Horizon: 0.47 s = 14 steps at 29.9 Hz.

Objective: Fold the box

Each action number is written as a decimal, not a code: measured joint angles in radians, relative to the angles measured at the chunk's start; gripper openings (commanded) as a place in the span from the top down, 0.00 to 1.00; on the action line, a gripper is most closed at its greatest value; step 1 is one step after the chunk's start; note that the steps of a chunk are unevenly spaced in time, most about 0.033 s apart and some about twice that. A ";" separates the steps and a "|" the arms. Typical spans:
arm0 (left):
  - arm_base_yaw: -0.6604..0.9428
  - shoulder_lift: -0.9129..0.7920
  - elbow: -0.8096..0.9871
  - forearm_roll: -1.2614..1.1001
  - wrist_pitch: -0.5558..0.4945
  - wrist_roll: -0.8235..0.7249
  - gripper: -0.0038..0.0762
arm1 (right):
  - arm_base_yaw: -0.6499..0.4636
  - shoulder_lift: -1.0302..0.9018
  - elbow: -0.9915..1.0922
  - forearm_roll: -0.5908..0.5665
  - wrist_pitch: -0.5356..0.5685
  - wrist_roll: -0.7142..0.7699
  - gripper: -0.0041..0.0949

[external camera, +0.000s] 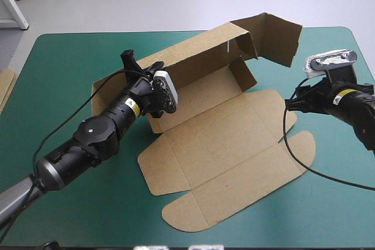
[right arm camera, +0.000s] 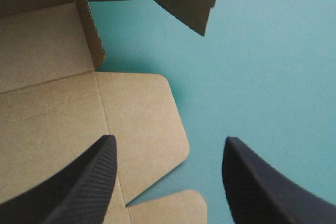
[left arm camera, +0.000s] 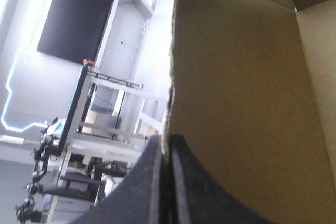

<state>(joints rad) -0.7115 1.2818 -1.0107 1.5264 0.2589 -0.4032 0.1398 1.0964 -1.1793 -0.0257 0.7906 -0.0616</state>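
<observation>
The brown box (external camera: 228,144) lies in the middle of the teal-green table, its front panels flat and its far wall raised. That wall runs from left to a bent end flap (external camera: 275,36) at the far right. My left gripper (external camera: 153,95) is shut on the raised wall near its left end; in the left wrist view the board edge (left arm camera: 173,77) runs up from between the black fingers (left arm camera: 181,182). My right gripper (right arm camera: 168,150) stands open, just off the box's right side, above a rounded flap (right arm camera: 152,124) and the bare cover.
A strip of more brown board (external camera: 4,86) shows at the table's left edge. Bare teal-green cover (external camera: 70,74) lies left of the box and along the front edge (external camera: 105,226).
</observation>
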 measured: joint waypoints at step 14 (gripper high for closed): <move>0.182 0.008 0.001 0.167 -0.490 -0.014 0.96 | 0.000 -0.005 0.000 0.006 0.025 0.015 0.40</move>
<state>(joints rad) -0.5291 1.2897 -1.0096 1.6933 -0.2311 -0.4174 0.1398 1.0919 -1.1793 -0.0196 0.8157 -0.0462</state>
